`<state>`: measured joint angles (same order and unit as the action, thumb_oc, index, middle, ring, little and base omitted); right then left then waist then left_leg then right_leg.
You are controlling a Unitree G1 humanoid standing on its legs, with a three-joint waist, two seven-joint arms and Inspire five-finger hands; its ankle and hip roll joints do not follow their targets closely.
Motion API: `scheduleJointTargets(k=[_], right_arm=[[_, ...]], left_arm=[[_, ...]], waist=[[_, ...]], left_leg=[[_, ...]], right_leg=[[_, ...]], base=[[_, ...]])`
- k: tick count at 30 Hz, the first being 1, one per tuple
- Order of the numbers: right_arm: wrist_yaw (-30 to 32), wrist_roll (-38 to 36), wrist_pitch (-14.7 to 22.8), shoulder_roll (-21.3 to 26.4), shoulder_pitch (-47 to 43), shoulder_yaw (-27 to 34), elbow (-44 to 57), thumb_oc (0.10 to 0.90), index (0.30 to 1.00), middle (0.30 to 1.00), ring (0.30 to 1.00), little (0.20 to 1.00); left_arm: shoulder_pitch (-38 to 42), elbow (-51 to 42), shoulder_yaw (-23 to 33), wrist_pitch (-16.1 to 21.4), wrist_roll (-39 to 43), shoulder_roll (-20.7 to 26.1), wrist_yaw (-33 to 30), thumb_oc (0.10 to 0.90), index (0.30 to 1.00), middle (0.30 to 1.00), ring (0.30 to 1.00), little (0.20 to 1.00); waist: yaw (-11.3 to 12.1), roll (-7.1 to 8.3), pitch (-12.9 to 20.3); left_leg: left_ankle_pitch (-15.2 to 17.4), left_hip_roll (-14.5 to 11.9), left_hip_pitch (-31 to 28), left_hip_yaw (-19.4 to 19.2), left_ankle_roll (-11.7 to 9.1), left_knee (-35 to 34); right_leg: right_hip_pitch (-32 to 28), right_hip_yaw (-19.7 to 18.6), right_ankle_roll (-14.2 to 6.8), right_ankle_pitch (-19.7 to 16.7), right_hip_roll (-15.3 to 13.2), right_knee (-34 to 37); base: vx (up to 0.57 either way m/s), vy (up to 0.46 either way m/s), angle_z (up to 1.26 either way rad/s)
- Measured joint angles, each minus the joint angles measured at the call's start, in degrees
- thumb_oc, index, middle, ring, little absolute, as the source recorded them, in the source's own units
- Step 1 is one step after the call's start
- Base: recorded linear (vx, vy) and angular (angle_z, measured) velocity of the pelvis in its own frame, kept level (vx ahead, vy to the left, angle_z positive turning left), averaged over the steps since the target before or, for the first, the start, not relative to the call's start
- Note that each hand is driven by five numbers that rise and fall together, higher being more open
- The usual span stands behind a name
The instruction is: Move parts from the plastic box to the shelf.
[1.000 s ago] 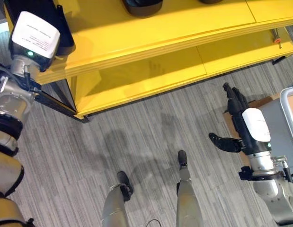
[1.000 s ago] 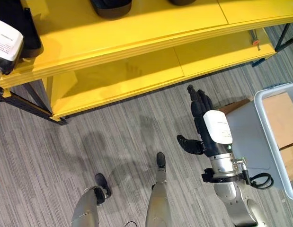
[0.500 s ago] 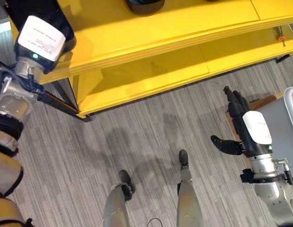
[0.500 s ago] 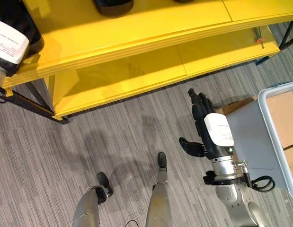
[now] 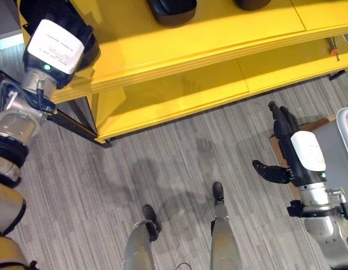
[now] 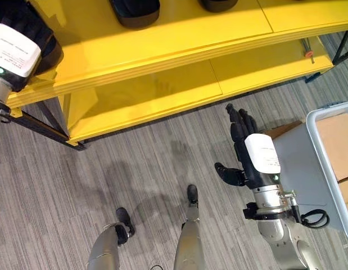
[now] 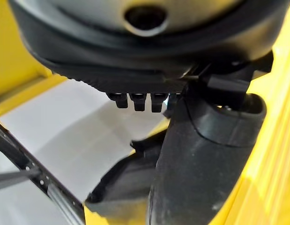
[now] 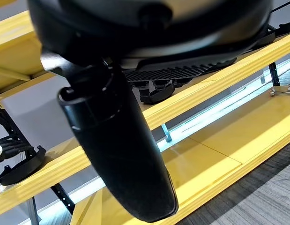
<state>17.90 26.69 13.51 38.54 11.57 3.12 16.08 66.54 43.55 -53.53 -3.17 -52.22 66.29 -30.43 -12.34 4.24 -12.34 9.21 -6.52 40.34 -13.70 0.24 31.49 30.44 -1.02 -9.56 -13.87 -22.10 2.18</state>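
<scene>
1. The left hand [image 5: 55, 34] is at the upper left of the frame, on a black part [image 5: 78, 28] on the yellow shelf [image 5: 179, 45] — whether its fingers grip it, I cannot tell.
2. The right hand [image 6: 249, 154] is at the right, fingers straight and spread, empty.
3. The plastic box [image 6: 325, 169] stands at the right edge; two more black parts [image 6: 134, 11] lie at the upper centre.

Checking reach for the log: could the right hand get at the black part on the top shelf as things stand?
Probably not without moving: the right hand hangs open, high over the carpet, while the black part sits up on the yellow shelf.
</scene>
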Motion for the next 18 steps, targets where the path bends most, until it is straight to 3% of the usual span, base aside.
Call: scheduleJointTargets(k=[1, 4, 6, 11, 14, 15, 18], right_arm=[[0.0, 0.2, 0.0, 0.0, -0.2, 0.0, -0.1, 0.900, 1.000, 1.000, 1.000, 1.000], [-0.1, 0.2, -0.1, -0.1, -0.4, 0.2, -0.3, 0.900, 1.000, 1.000, 1.000, 1.000], [-0.1, 0.2, -0.2, -0.2, -1.0, 0.2, -0.7, 0.900, 1.000, 1.000, 1.000, 1.000], [-0.2, 0.2, -0.7, -0.5, -3.1, 0.8, -0.7, 0.900, 1.000, 1.000, 1.000, 1.000], [-0.7, 0.1, -0.8, -0.7, -2.6, 1.2, -0.7, 0.900, 1.000, 1.000, 1.000, 1.000], [-1.2, 0.2, -0.9, -1.1, -2.2, 1.2, -1.1, 0.900, 1.000, 1.000, 1.000, 1.000], [-1.3, 0.1, -1.4, -1.4, -1.4, 2.2, -1.2, 0.900, 1.000, 1.000, 1.000, 1.000]], left_arm=[[-2.0, -4.9, 1.8, 0.1, 0.0, 2.3, 0.0, 0.900, 1.000, 1.000, 1.000, 1.000], [-5.9, -11.6, 6.1, 0.7, 0.0, 3.5, -0.1, 0.900, 1.000, 1.000, 1.000, 1.000], [-9.9, -14.8, 11.6, 0.8, 0.0, 3.7, -0.3, 0.900, 1.000, 1.000, 1.000, 1.000], [-16.8, -15.2, 17.0, 1.1, 0.0, 3.8, 0.1, 0.900, 1.000, 1.000, 1.000, 1.000], [-24.2, -17.4, 24.0, 1.2, 0.0, 3.8, 0.2, 0.900, 1.000, 1.000, 1.000, 1.000], [-30.0, -19.6, 29.5, 1.2, 0.1, 3.7, 0.8, 0.900, 1.000, 1.000, 1.000, 1.000], [-35.6, -21.5, 35.2, 1.3, 0.2, 3.7, 1.4, 0.900, 1.000, 1.000, 1.000, 1.000]], waist=[[0.2, -0.02, 0.0], [1.5, -0.08, 0.0], [1.6, -0.22, 0.1], [1.6, -0.24, 0.1], [1.8, -0.24, 0.1], [1.9, -0.24, 0.1], [3.5, -0.42, 0.2]], left_leg=[[-0.9, -0.1, -0.8, 0.0, -0.3, -1.5], [-2.3, -0.4, -3.6, 0.8, -2.1, -3.9], [-2.9, -0.7, -4.6, 1.2, -2.8, -5.3], [-4.0, -0.8, -8.1, 1.1, -3.4, -8.3], [-5.1, -0.6, -11.2, 1.1, -3.8, -11.1], [-5.8, -0.2, -13.4, 1.1, -4.2, -13.0], [-7.0, -0.7, -16.2, 1.3, -4.6, -16.3]], right_leg=[[-0.3, -0.1, -1.3, 1.0, 0.2, 0.0], [-2.0, 0.1, -2.4, -0.2, 1.4, 0.0], [-2.5, 0.1, -2.5, -0.2, 2.0, -0.1], [-4.5, 0.3, -2.4, -0.2, 2.4, -0.1], [-6.4, 0.7, -1.8, 0.3, 2.3, 0.0], [-8.1, 1.5, -1.7, 0.8, 2.4, 0.3], [-9.6, 1.7, -1.7, 1.8, 2.9, 0.6]], base=[[-0.02, -0.082, 0.04], [-0.02, -0.085, 0.00], [-0.02, -0.068, -0.02], [-0.05, -0.063, -0.02], [0.02, -0.100, 0.05], [0.02, -0.056, 0.04], [0.03, -0.121, 0.00]])
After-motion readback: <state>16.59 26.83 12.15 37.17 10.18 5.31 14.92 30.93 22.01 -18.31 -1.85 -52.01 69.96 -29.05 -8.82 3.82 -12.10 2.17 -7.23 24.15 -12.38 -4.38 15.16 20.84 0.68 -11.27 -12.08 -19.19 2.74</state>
